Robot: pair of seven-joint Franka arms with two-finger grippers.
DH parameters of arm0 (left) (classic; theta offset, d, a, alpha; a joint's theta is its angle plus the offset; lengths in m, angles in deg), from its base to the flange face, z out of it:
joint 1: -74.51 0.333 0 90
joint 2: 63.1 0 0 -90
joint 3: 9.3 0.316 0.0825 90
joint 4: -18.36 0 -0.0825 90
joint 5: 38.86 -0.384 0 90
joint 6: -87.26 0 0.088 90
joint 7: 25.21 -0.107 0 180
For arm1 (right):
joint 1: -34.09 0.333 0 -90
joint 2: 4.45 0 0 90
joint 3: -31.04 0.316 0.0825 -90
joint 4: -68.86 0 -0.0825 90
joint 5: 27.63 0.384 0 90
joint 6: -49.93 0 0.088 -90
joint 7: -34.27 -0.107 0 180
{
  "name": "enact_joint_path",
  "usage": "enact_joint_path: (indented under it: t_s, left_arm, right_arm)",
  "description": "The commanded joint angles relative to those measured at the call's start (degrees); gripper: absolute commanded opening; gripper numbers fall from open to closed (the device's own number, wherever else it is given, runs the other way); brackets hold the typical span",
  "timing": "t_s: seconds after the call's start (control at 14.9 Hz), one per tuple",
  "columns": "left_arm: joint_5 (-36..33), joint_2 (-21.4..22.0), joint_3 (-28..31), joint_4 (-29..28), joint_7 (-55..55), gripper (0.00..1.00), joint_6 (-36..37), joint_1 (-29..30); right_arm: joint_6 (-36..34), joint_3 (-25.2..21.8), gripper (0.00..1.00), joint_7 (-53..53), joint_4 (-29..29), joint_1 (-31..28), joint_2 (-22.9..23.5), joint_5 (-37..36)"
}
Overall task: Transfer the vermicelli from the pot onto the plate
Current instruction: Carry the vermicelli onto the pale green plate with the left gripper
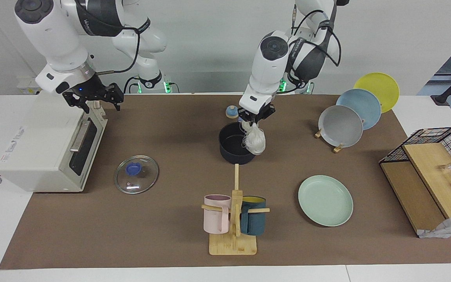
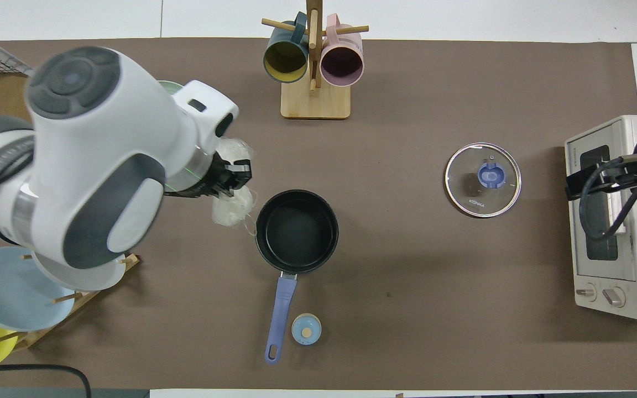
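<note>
My left gripper [image 1: 255, 118] is shut on the top of the vermicelli [image 1: 256, 141], a whitish bundle that hangs in the air over the pot's rim on the side toward the left arm's end. In the overhead view the gripper [image 2: 235, 178] and the vermicelli [image 2: 233, 209] show just beside the pot [image 2: 296, 229]. The dark navy pot [image 1: 235, 150] stands mid-table with nothing inside, its blue handle [image 2: 280, 315] pointing toward the robots. The mint-green plate [image 1: 325, 199] lies bare, farther from the robots than the pot; the overhead view shows only a sliver of the plate [image 2: 170, 85]. My right gripper [image 1: 92, 102] waits open over the toaster oven.
A glass lid [image 1: 136, 174] lies toward the right arm's end, beside the toaster oven [image 1: 49, 149]. A mug rack [image 1: 233, 219] with pink and teal mugs stands farther out than the pot. A plate rack [image 1: 341, 125], a wire shelf [image 1: 433, 172] and a small blue knob [image 1: 231, 112] are also there.
</note>
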Motion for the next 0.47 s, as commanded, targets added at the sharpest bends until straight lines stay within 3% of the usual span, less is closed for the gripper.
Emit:
enact_joint_path:
  t_s: [0.0,0.2,0.4]
  left_arm:
    - [2.31,-1.31,-0.18,1.2,-8.38,0.0,-1.16,6.68]
    - [2.76,-4.11,-0.18,0.85,-16.13,0.0,-5.11,12.49]
    - [2.15,-7.89,0.0,-0.12,-20.44,0.0,-12.05,14.7]
  right_arm:
    - [0.66,-0.95,1.0,-1.3,1.81,0.24,-1.66,1.38]
    - [0.48,-0.86,1.0,-3.33,1.98,0.24,-1.75,1.38]
    - [0.4,-0.86,1.0,-3.24,1.98,0.24,-1.93,1.38]
